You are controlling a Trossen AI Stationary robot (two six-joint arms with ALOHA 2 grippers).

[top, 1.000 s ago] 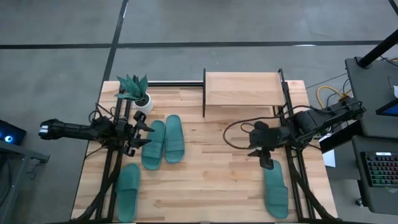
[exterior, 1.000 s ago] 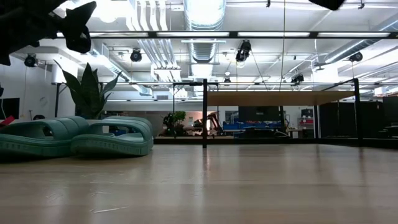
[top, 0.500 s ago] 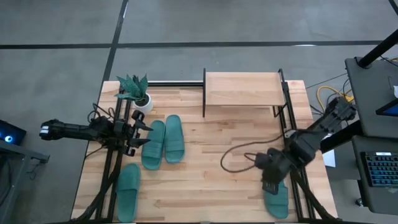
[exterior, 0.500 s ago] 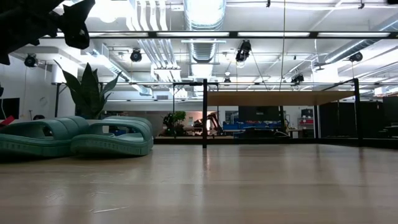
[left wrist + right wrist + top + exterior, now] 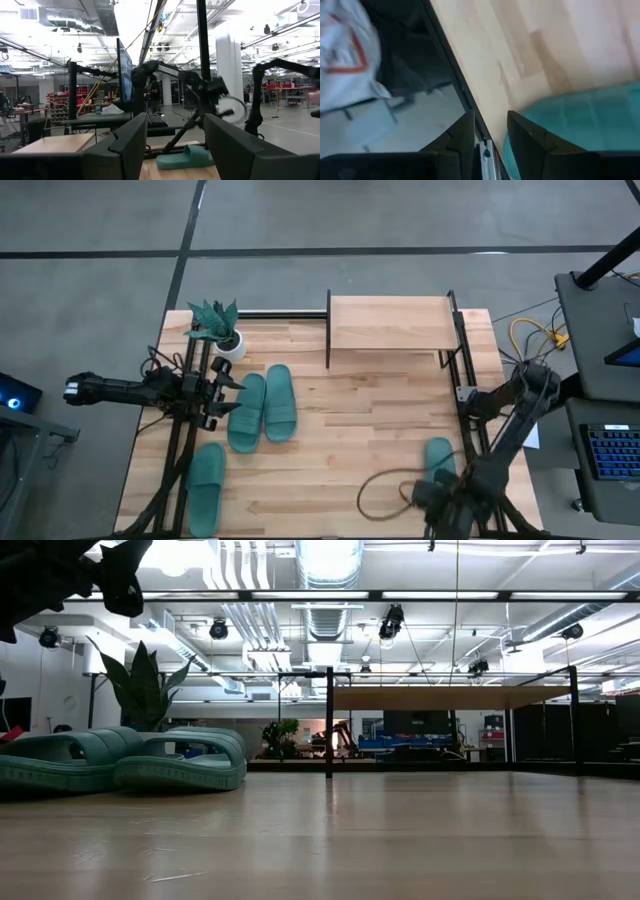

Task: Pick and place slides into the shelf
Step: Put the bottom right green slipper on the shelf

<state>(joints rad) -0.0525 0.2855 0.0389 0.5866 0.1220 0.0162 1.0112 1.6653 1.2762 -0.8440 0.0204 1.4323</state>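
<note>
Altogether four slides lie on the table [image 5: 350, 450]: a touching pair [image 5: 264, 408] near the left side, a third [image 5: 206, 488] toward the near left corner, and a fourth [image 5: 440, 462] by the right edge; the shelf [image 5: 388, 323] at the far edge bears none; the left gripper [image 5: 230, 392] hovers beside the pair, jaws parted and gripping nothing; the right gripper [image 5: 440, 510] hangs over the fourth slide's near end, fingers [image 5: 527, 135] slightly apart, grasping nothing.
</note>
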